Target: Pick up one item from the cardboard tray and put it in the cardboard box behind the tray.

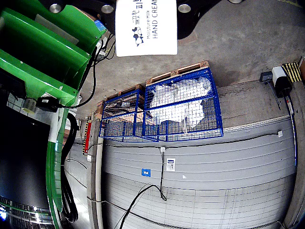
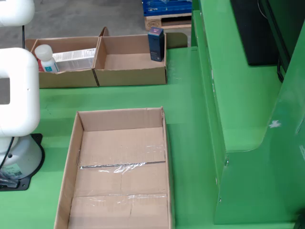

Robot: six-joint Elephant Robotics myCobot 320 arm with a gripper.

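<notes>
Nearest the riding camera, a white hand-cream box [image 1: 146,27] fills the top centre of its view, held against the black gripper body [image 1: 107,6] — the printed lettering runs up and down the view, so the box's long axis lies that way too, across the camera's line of sight. The fingers themselves show at the top edge on either side of the box, clamped on it. Beyond it lie a bare concrete floor, two blue wire cages [image 1: 162,110] on wooden pallets, and a grey ribbed shutter door [image 1: 200,186] with a black cable hanging down it; green machine framing [image 1: 43,52] sits at the left.

In the fixed view the surface is a green table [image 2: 119,98]. A long, shallow cardboard tray [image 2: 121,167] lies open in the foreground, its floor patched with clear tape. Behind it sit two cardboard boxes side by side — the left box [image 2: 64,71] holds a white bottle [image 2: 46,57] and a silvery packet, while a dark blue carton [image 2: 156,44] stands upright at the far right corner of the right box [image 2: 131,67]. The white robot arm [image 2: 16,90] rises at the left edge.
</notes>
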